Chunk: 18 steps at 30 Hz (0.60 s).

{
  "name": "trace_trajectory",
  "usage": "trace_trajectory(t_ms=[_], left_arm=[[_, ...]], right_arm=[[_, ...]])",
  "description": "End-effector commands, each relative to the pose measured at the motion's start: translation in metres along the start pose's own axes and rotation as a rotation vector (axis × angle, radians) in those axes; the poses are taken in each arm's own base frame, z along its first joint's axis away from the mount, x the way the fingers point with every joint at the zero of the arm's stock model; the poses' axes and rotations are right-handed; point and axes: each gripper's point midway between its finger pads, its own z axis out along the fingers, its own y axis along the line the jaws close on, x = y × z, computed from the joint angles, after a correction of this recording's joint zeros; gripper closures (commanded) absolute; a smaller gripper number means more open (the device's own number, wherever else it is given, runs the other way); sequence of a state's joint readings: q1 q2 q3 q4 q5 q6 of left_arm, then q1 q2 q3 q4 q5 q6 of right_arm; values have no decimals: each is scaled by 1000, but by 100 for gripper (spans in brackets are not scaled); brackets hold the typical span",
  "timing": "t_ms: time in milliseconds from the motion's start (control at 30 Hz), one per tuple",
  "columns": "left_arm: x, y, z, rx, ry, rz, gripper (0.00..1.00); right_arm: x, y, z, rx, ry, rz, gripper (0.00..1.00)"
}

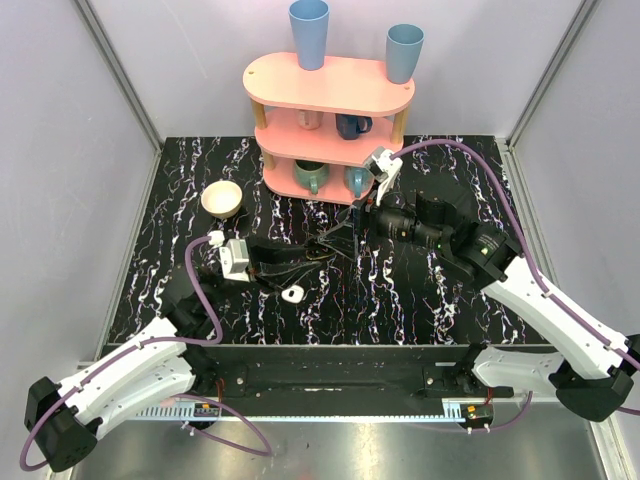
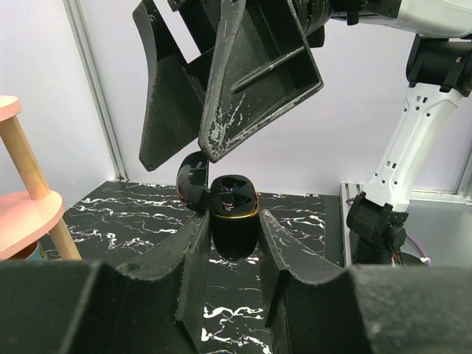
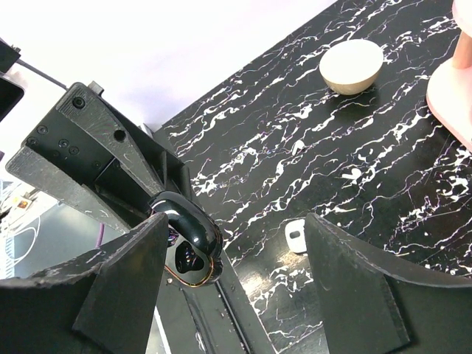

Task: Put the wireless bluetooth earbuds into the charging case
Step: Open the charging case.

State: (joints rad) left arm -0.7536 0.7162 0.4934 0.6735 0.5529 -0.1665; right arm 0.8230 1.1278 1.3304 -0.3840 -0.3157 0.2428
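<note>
The charging case [image 2: 234,206] is a glossy black clamshell with a gold rim, its lid hinged open. My left gripper [image 2: 232,230] is shut on its lower half and holds it above the table [image 1: 420,290]. From the right wrist the case [image 3: 193,247] shows a dark recess inside. My right gripper [image 1: 347,226] hangs open just above the case [image 1: 321,250], and its fingers [image 2: 221,88] grip nothing. A tiny white rounded piece with a dark spot [image 1: 293,294], which looks like an earbud [image 3: 295,236], lies on the table below.
A cream bowl [image 1: 221,197] sits at the back left of the black marbled table. A pink three-tier shelf [image 1: 330,110] with blue cups and mugs stands at the back centre. Grey walls enclose the sides.
</note>
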Motion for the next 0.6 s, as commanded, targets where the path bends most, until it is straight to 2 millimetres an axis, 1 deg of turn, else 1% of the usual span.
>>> trace_trajectory(t_ms=[0, 200, 367, 433, 567], left_arm=[[-36, 0, 3, -6, -97, 63, 100], [-31, 2, 0, -27, -87, 64, 100], [-28, 3, 0, -29, -82, 60, 100], [-29, 3, 1, -30, -83, 60, 100], [-23, 5, 1, -40, -71, 52, 100]], right_arm=[[-10, 7, 5, -38, -32, -9, 21], [-14, 9, 8, -44, -50, 20, 19], [-25, 11, 6, -43, -92, 27, 17], [-28, 14, 5, -58, -98, 26, 17], [-35, 23, 6, -105, -127, 30, 16]])
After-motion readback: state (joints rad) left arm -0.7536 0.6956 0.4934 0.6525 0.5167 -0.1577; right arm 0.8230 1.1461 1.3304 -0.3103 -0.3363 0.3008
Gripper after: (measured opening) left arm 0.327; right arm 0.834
